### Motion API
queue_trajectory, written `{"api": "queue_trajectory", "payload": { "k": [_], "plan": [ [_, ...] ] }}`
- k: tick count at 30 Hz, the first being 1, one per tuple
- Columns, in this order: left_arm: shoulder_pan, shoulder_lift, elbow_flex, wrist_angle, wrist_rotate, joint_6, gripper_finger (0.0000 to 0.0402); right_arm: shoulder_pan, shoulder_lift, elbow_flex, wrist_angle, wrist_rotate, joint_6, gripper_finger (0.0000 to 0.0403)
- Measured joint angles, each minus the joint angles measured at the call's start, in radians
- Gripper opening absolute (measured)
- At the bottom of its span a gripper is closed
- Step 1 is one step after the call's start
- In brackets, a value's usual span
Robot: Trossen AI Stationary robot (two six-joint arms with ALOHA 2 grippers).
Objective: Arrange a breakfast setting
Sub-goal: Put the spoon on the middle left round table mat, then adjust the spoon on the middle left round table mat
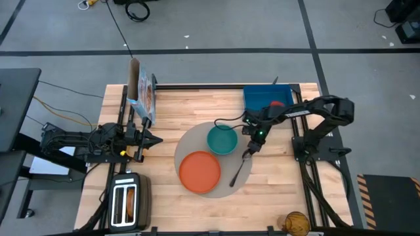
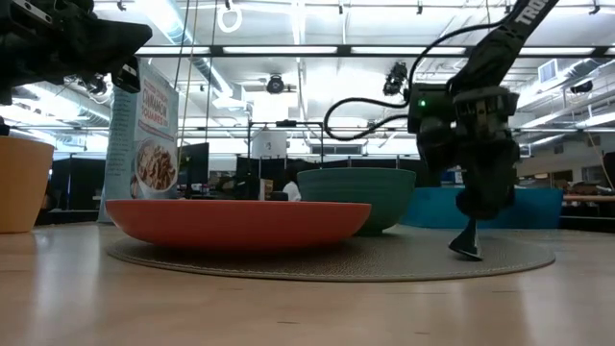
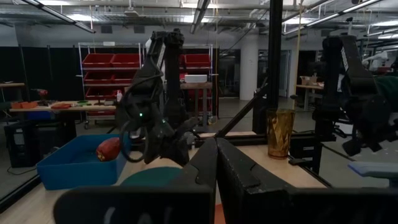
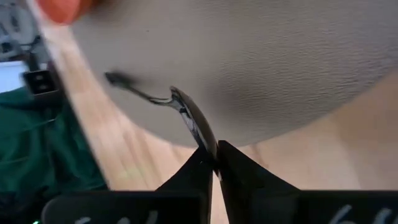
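Right claw (image 1: pixel 249 153) pinches the spoon (image 1: pixel 239 170) by its bowl end, handle end resting low on the mat (image 1: pixel 190 141) beside the plate (image 1: pixel 199 172), likely so it lies at the plate's right as cutlery should. Teal bowl (image 1: pixel 222 139) sits on the mat just behind, close to the arm. Apple (image 1: pixel 277 103) waits in the blue tray (image 1: pixel 257 97). Left claw (image 1: pixel 156 139) idles at the desk (image 1: pixel 275 190) edge, pressed together. Toaster (image 1: pixel 126 202) and cereal box (image 1: pixel 144 97) stand clear.

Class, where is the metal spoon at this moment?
In the high view the spoon lies on the right edge of the round mat, beside the orange plate, its upper end pinched in the right tool below the teal bowl.
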Motion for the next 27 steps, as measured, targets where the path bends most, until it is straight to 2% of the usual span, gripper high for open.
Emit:
{"api": "queue_trajectory", "payload": {
  "k": [5,8,15,20,24,27],
  "plan": [
    [0.0,0.0,0.0,0.0,0.0,0.0,0.0009,0.0,0.008,0.0,0.004,0.088,0.002,0.005],
    [0.0,0.0,0.0,0.0,0.0,0.0,0.0009,0.0,-0.018,0.0,0.007,0.095,0.012,0.0066],
    [0.0,0.0,0.0,0.0,0.0,0.0,0.0009,0.033,-0.164,0.0,-0.018,0.209,0.105,0.0097],
    [0.0,0.0,0.0,0.0,0.0,0.0,0.0009,0.121,-0.294,0.022,-0.067,0.421,0.209,0.0097],
    [0.0,0.0,0.0,0.0,0.0,0.0,0.0009,0.326,-0.347,0.068,-0.037,0.68,0.322,0.0091],
    [0.0,0.0,0.0,0.0,0.0,0.0,0.0009,0.497,-0.298,0.123,0.009,0.854,0.426,0.0086]
  ]
}}
